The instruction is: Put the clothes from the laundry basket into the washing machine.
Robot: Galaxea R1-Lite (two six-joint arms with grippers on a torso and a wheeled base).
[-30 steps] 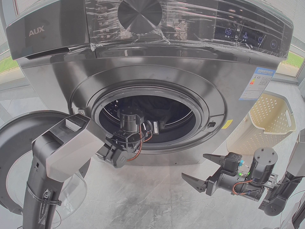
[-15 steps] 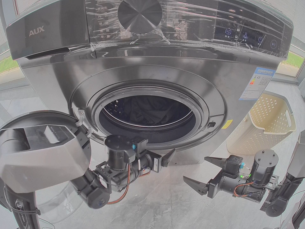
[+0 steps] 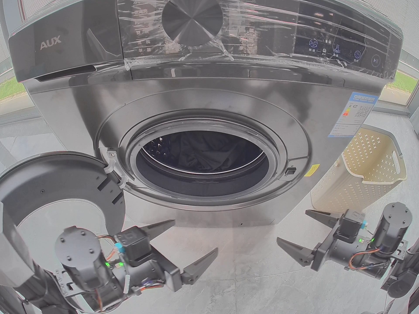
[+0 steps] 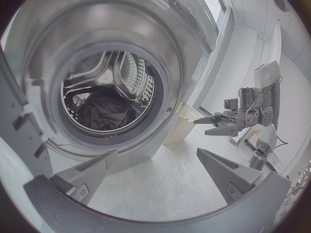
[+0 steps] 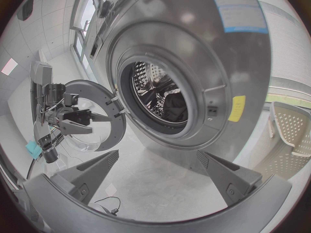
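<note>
The grey washing machine [image 3: 209, 88] stands with its round door [image 3: 56, 179] swung open to the left. Dark clothes [image 3: 205, 151] lie inside the drum, also seen as a dark heap [image 4: 103, 112] and a dark bundle [image 5: 175, 107]. The cream laundry basket [image 3: 366, 171] stands at the machine's right side. My left gripper [image 3: 187, 240] is open and empty, low over the floor in front of the door. My right gripper [image 3: 301, 230] is open and empty, low at the right, in front of the basket.
Grey tiled floor [image 3: 244, 275] spreads in front of the machine. The open door takes up the left side at gripper height. A yellow sticker [image 3: 312, 170] and the door latch [image 3: 290, 171] sit on the machine's front right.
My left arm has pulled out of the drum and moved up and to the left, leaving the dark clothes inside. My right gripper has shifted a little to the right.
</note>
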